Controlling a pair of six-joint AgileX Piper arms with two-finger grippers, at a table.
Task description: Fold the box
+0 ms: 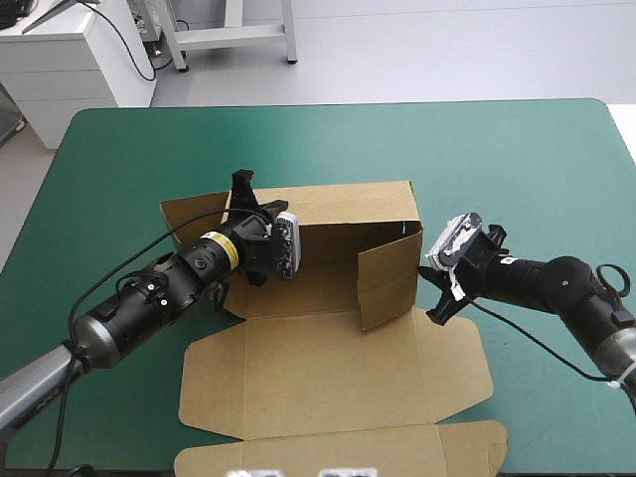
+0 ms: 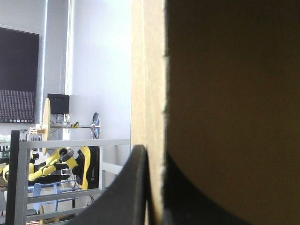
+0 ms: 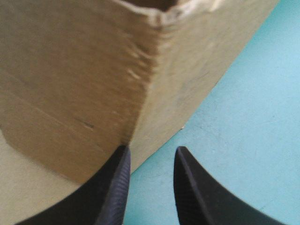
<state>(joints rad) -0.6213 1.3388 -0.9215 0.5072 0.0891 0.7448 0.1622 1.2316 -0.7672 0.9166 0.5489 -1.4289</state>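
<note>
The left gripper [image 2: 153, 157] clamps the box [image 1: 338, 383] by its far wall's edge; the right gripper [image 3: 151, 157], fingers parted, touches a corner. Teal-green table top lies bare beyond.

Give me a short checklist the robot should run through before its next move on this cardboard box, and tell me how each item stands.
1. Hold on the box: ok. The left gripper is shut on the far wall.
2. Free hand ready: ok. The right gripper is open with nothing between its fingers, just off the corner of the raised walls.
3. Right wall standing: ok, it is upright.
4. Left wall raised: cannot tell, as the left arm hides that side.
5. Lid out of the way: ok, it lies flat on the teal-green table top.
</note>
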